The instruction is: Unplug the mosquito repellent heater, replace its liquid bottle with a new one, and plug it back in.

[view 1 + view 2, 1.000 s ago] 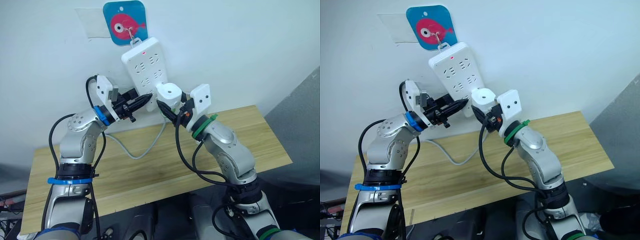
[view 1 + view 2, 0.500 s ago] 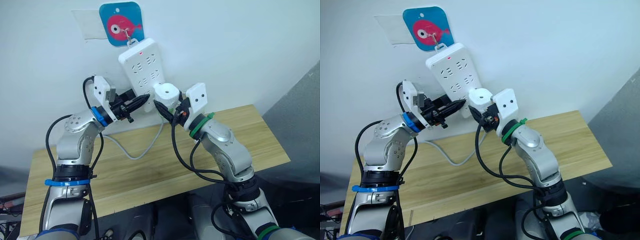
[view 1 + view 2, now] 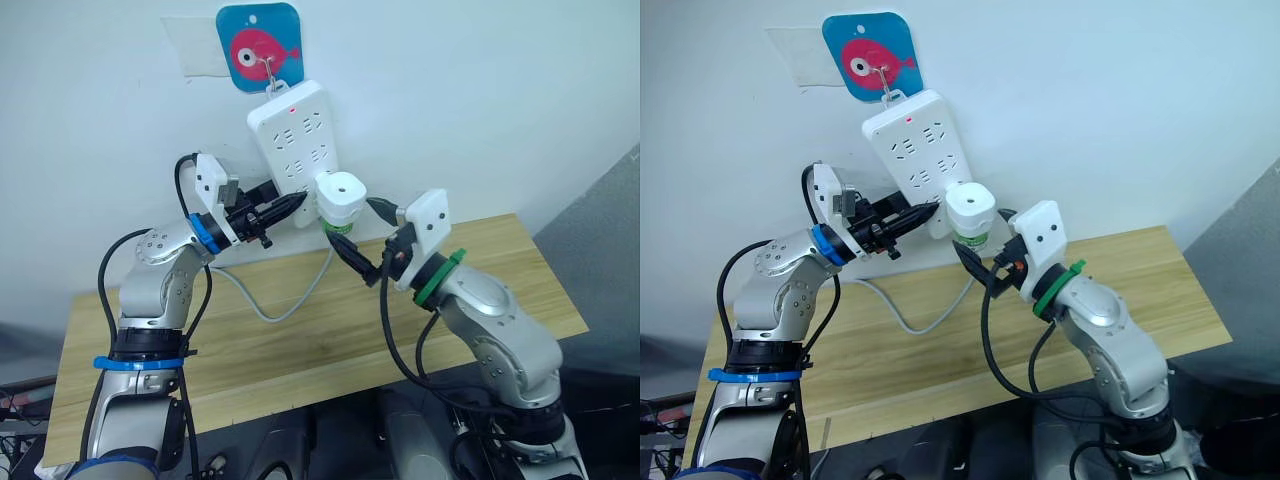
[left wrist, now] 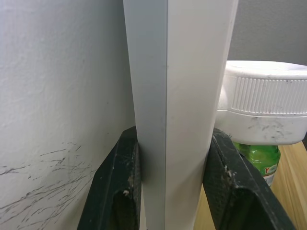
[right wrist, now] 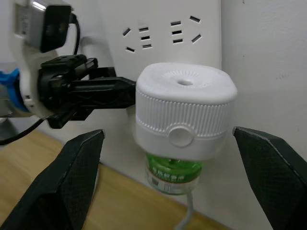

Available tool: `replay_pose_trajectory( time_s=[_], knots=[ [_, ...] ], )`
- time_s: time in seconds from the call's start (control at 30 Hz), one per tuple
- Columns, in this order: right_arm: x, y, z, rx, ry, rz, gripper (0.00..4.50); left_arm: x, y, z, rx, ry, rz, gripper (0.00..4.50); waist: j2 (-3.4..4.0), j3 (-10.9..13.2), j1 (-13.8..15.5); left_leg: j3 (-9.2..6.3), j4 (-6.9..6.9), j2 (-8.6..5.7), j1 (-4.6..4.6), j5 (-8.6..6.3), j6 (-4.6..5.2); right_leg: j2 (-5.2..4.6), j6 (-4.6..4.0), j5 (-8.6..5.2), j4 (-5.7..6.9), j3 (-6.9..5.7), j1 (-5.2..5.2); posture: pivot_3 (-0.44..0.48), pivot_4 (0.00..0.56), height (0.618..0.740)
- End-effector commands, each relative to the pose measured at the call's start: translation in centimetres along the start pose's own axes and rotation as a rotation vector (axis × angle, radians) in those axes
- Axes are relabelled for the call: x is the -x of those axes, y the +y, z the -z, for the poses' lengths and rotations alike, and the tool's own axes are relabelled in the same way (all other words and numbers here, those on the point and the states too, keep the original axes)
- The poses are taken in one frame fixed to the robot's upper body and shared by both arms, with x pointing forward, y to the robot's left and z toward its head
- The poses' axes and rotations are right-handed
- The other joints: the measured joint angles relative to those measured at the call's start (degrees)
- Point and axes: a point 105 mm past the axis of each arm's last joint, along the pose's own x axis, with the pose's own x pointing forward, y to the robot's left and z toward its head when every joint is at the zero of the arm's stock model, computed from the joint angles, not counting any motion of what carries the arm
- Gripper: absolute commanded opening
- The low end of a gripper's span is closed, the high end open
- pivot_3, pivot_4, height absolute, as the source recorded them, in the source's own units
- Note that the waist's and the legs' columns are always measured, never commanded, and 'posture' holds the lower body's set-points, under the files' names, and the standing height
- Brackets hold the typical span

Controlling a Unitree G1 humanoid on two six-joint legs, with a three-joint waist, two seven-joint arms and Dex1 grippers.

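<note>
A white power strip (image 3: 297, 140) hangs on the wall from a hook on a blue plaque with a pink fish (image 3: 259, 46), a small red light lit near its top. The mosquito repellent heater (image 3: 339, 198) is plugged into the strip's lower end — a rounded white unit with a ribbed band, a round button on its front and a vent hole on top. A green liquid bottle (image 5: 173, 173) with a printed label sits under it, screwed into the heater's underside.

The left gripper (image 3: 288, 204) reaches in from the left and is clamped on the lower edge of the power strip; in the left wrist view its two black fingers (image 4: 117, 184) press against either side of the strip's white body, with the heater and the green bottle just beyond.

The right gripper (image 3: 367, 238) hangs just in front of and below the heater, its fingers spread wide apart and touching nothing. In the right wrist view the fingers (image 5: 72, 184) stand well to either side of the heater, which lies between them but farther off, close to the wall.

Below, a wooden counter (image 3: 500, 270) runs along the wall, and the strip's grey cable (image 3: 270, 302) loops down across it.
</note>
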Motion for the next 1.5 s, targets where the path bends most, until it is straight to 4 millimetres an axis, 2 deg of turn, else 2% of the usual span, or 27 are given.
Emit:
replay_pose_trajectory(
  time_s=[0.03, 0.1, 0.17, 0.27, 0.47, 0.63, 0.83, 1.13, 1.5],
  knots=[
    [1.6, 0.7, -1.3, 0.014, -0.028, -0.074, 4.49, -0.1, -0.2, -0.2, -0.034, 0.016, 0.035, 1.30, -0.01, 0.0, 0.0, 0.01, 0.00, 0.00, 0.00, -0.01, 0.01, 0.00, 0.00, 0.00, -0.03, 0.00, 0.01, -0.114, 0.246, 0.740],
    [2.0, 0.8, -1.3, 0.022, -0.014, -0.106, 4.49, 0.0, 0.3, -0.2, -0.040, 0.020, 0.026, 1.30, -0.01, 0.0, 0.0, 0.03, 0.00, 0.00, 0.00, -0.01, 0.01, 0.00, 0.00, 0.00, -0.03, 0.02, 0.01, -0.113, 0.250, 0.740],
    [2.4, 0.8, -1.1, 0.027, 0.007, -0.164, 4.50, 0.6, 1.1, -0.3, -0.041, 0.026, -0.008, 2.02, -0.01, 0.0, 0.0, 0.03, 0.02, 0.02, 0.02, -0.01, 0.02, 0.00, 0.00, 0.00, 0.03, 0.00, 0.02, -0.107, 0.255, 0.740],
    [2.4, 0.4, -0.8, 0.032, 0.019, -0.223, 3.91, 2.3, 1.8, -0.2, -0.054, 0.053, -0.053, 2.85, -0.01, 0.0, -0.3, 0.04, 0.02, 0.04, 0.03, -0.01, 0.03, 0.02, 0.00, 0.00, 0.06, 0.00, 0.01, -0.087, 0.262, 0.740],
    [1.8, -0.2, -0.5, 0.046, 0.015, -0.277, 1.82, 5.2, 1.6, -0.6, -0.089, 0.081, -0.137, 4.50, -0.01, 0.0, -0.2, 0.12, -0.05, 0.07, 0.05, -0.02, 0.04, 0.04, 0.00, 0.00, 0.01, 0.12, -0.03, -0.032, 0.274, 0.740],
    [0.8, 0.3, 0.0, 0.069, 0.001, -0.336, 0.03, 6.8, -0.3, -1.5, -0.103, 0.088, -0.165, 4.50, -0.02, 0.0, 1.3, 0.09, -0.03, 0.06, 0.04, -0.02, 0.04, 0.00, 0.00, 0.00, 0.02, 0.10, -0.01, 0.019, 0.279, 0.740],
    [-0.4, 0.9, 0.5, 0.088, -0.015, -0.375, 0.03, 7.1, -4.4, -2.4, -0.079, 0.080, -0.126, 4.50, -0.01, 0.0, 2.7, 0.01, -0.01, 0.07, 0.05, -0.02, 0.03, 0.01, -0.01, 0.00, 0.03, 0.03, 0.01, 0.052, 0.283, 0.740],
    [-1.3, 0.3, 0.7, 0.102, -0.017, -0.344, 0.03, 5.6, -8.4, -2.5, -0.046, 0.083, 0.006, 4.50, -0.01, 0.0, 3.5, -0.11, -0.02, 0.07, 0.06, 0.00, 0.00, 0.02, -0.10, 0.06, 0.04, -0.03, 0.07, 0.064, 0.285, 0.740],
    [-2.4, -0.4, 0.7, 0.105, -0.024, -0.279, 0.03, 5.6, -7.7, -2.6, -0.051, 0.090, 0.008, 4.50, -0.01, 0.0, 3.5, -0.09, -0.02, 0.07, 0.06, 0.00, -0.01, 0.03, -0.11, 0.05, 0.01, -0.06, 0.06, 0.055, 0.279, 0.740]
  ],
)
